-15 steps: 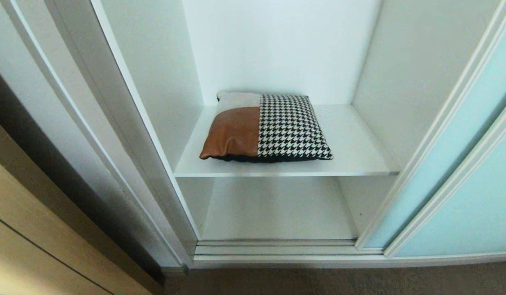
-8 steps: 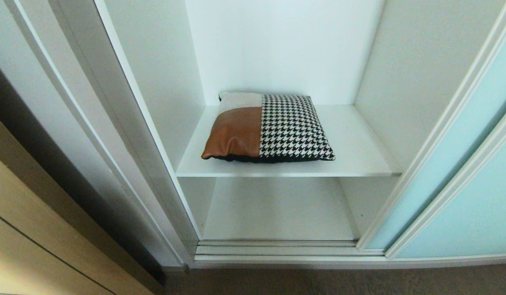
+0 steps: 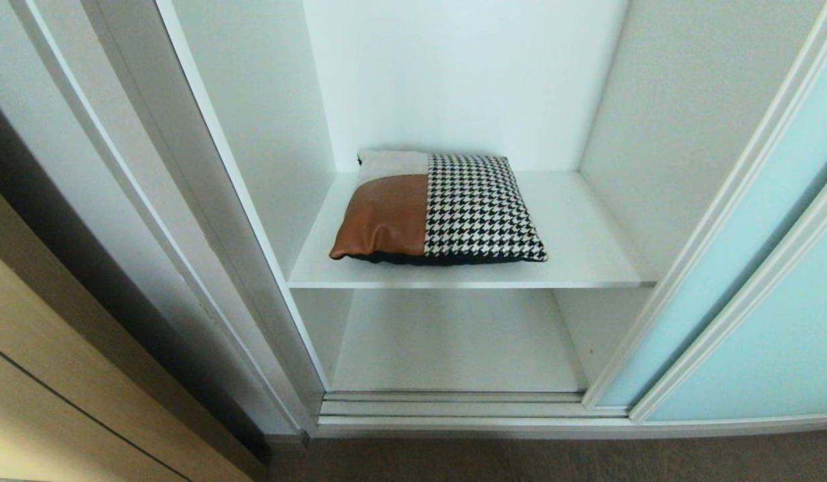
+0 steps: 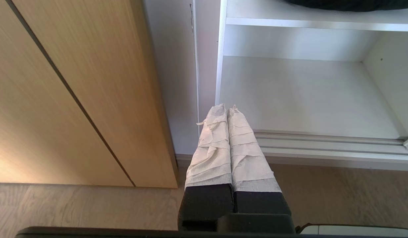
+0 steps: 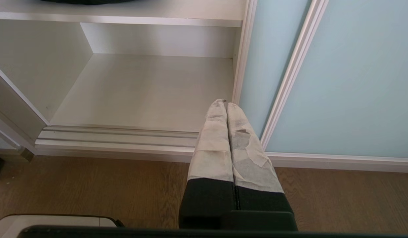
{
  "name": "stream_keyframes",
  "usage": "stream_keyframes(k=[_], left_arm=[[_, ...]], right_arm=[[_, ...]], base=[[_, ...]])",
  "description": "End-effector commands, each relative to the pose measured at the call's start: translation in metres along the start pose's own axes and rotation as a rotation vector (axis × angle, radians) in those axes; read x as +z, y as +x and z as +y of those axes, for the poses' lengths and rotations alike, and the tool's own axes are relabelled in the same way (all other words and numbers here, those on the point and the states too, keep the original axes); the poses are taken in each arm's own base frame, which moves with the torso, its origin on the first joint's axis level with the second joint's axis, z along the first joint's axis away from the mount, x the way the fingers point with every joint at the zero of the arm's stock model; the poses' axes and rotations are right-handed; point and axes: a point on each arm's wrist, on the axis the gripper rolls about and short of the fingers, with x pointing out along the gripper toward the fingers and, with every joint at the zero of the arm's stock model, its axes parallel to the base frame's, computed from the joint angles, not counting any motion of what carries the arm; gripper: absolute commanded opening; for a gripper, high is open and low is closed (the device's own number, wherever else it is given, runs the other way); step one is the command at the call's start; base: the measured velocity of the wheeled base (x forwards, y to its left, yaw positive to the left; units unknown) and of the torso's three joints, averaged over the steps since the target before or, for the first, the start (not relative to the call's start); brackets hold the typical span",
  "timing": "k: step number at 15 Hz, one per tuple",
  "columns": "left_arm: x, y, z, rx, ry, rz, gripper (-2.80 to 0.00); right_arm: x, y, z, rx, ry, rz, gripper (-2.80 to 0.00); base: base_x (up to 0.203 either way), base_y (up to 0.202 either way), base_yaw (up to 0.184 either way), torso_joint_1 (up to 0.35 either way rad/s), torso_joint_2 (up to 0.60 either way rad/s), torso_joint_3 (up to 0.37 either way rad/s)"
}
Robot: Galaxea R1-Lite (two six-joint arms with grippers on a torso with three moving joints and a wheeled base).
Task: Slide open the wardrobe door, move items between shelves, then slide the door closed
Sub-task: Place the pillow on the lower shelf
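Note:
The sliding wardrobe door (image 3: 734, 268), a frosted aqua glass panel in a white frame, stands slid to the right, leaving the white wardrobe interior exposed. A square cushion (image 3: 436, 207) of tan leather, houndstooth and a grey patch lies on the upper white shelf (image 3: 587, 261). The lower shelf (image 3: 453, 348) below it is bare. Neither arm shows in the head view. My left gripper (image 4: 226, 107) is shut and empty, hanging low in front of the wardrobe's left frame. My right gripper (image 5: 223, 103) is shut and empty, low by the aqua door (image 5: 349, 82).
A tan wooden cabinet (image 4: 75, 89) stands left of the wardrobe. The door's floor track (image 3: 453, 405) runs along the wardrobe's foot. Brown wood floor (image 5: 91, 185) lies before it. The cushion's black underside (image 4: 349, 5) peeks over the upper shelf edge.
The whole head view has shifted slightly to the right from the oldest frame, then held still. The cushion, door and both arms have not moved.

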Motion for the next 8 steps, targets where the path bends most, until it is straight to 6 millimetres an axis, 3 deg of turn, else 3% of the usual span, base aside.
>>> stream_keyframes(k=[1,8], left_arm=[[-0.0004,0.0002,0.0,0.002,-0.001,0.003,-2.8],[-0.0004,0.0002,0.0,0.0,-0.001,0.003,-2.8]], right_arm=[[-0.0003,0.0002,0.0,0.0,0.002,0.002,-2.8],[-0.0002,0.0,-0.0002,-0.007,0.006,0.006,-2.8]], base=[[0.0,0.0,0.0,0.0,0.0,0.0],[0.0,0.0,0.0,0.0,0.0,0.0]])
